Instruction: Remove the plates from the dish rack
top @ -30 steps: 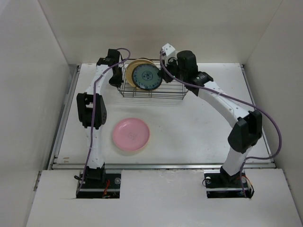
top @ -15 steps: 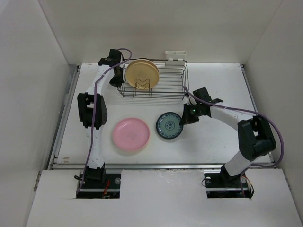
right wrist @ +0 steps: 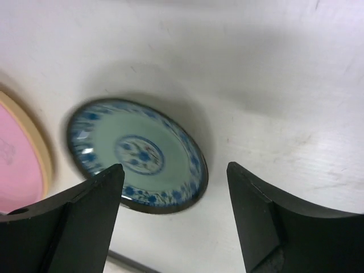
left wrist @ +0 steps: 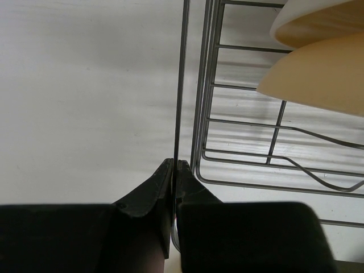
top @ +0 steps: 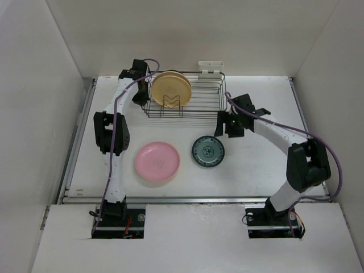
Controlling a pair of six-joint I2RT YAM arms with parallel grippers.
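Note:
The grey wire dish rack point(top: 200, 108) stands at the back of the table. It holds a large tan plate point(top: 171, 89) upright, with a cream plate point(left wrist: 310, 20) behind the tan one point(left wrist: 324, 77). My left gripper point(top: 139, 94) is shut on the rack's thin left rim wire point(left wrist: 179, 85); its fingertips point(left wrist: 174, 165) pinch that wire. A pink plate point(top: 157, 162) and a teal-patterned plate point(top: 208, 151) lie flat on the table. My right gripper point(top: 223, 127) hovers open just above and to the right of the teal plate point(right wrist: 136, 153), holding nothing point(right wrist: 175, 170).
A white clip piece point(top: 210, 66) sits on the rack's back edge. The pink plate's rim point(right wrist: 25, 153) shows at the left of the right wrist view. White walls enclose the table on three sides, and a metal rail point(top: 193, 199) runs along its near edge.
My right gripper carried the teal plate out of the rack, set it on the table beside the pink plate, opened and drew back toward the rack. The left arm stayed put.

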